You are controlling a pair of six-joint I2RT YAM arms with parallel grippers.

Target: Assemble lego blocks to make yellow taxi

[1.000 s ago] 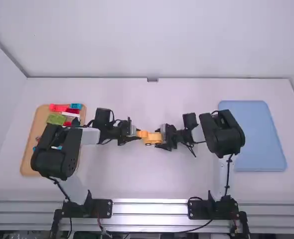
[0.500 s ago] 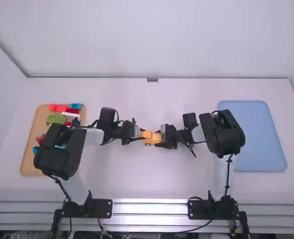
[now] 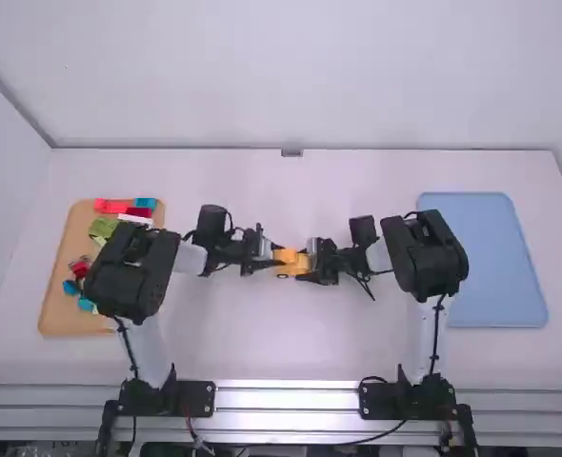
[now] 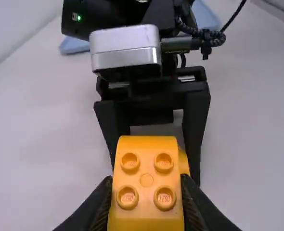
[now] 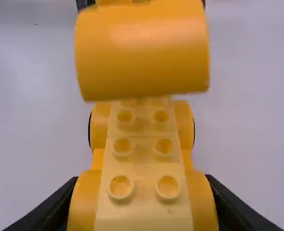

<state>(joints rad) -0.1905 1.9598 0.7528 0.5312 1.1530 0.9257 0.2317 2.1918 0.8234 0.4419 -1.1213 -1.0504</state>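
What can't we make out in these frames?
Studs under the curved yellow block: right wrist view, covered by that block.
Near end of the yellow base: right wrist view, cut off by bottom edge.
Curved block's near end: left wrist view, same edge.
Part of the tan tray: high view, behind the left arm.

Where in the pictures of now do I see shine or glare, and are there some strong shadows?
High view: even light on the white table, no hard shadows, glare along the metal rail; left wrist view: bright reflection on the right arm's silver part; right wrist view: soft sheen on the curved yellow block.
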